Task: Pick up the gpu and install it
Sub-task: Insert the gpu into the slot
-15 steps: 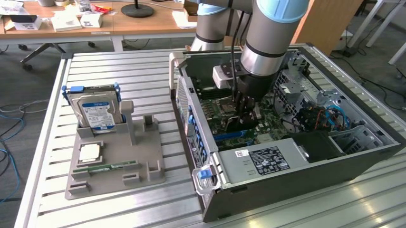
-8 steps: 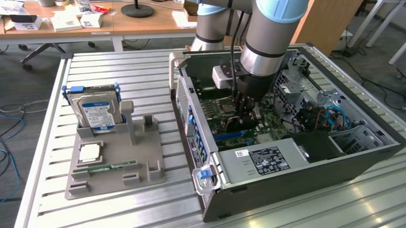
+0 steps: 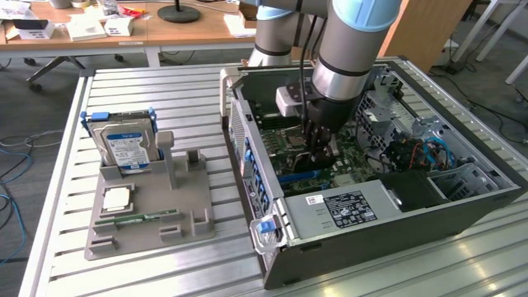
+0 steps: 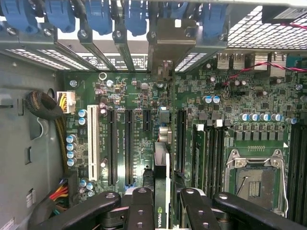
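My gripper [image 3: 316,147] reaches down into the open computer case [image 3: 462,213] and is shut on the gpu [image 3: 306,163], a dark card held upright over the motherboard [image 3: 281,139]. In the wrist view the black fingers [image 4: 141,203] clamp the gpu [image 4: 161,160] from both sides. I see it edge-on, with a green logo near the grip. The card runs between two long black slots [image 4: 128,143], short of the rear slot openings under the blue latches [image 4: 100,14]. Whether its edge sits in a slot I cannot tell.
The power supply [image 3: 347,207] lies close to the gripper, on the near side. Cables and drive cages [image 3: 417,148] fill the case's right in the exterior view. The CPU socket [image 4: 254,177] lies beside the card. On the exterior view's left, a grey holder [image 3: 148,232] carries a hard drive [image 3: 123,145] and a RAM stick [image 3: 136,218].
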{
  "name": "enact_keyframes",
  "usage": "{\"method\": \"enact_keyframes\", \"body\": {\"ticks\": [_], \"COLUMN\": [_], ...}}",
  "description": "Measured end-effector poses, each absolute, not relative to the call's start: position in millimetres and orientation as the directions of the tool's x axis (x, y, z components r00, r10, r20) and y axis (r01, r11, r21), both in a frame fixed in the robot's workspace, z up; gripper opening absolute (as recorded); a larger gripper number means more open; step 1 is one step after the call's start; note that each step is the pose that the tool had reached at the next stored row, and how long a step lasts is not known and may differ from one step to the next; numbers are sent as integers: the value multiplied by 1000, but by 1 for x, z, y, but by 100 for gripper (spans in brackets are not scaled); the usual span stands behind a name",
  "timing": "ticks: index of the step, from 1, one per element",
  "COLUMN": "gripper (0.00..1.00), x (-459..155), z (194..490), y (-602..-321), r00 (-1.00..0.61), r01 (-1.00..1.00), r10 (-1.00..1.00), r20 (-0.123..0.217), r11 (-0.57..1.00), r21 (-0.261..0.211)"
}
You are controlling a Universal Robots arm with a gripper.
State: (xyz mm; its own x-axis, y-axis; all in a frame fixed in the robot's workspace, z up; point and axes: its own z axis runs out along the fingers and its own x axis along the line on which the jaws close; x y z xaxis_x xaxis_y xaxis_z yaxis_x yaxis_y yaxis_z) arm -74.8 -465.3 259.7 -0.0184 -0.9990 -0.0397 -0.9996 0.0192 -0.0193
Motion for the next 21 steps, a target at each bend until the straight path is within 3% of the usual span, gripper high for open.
{"method": "enact_keyframes", "body": {"ticks": [21], "gripper": [26], "x": [-77], "z": [258], "y": [-465], "r00": [-18], "r01": [-1000], "r10": [-999], "r20": [-40], "r11": [19], "r21": [-19]}}
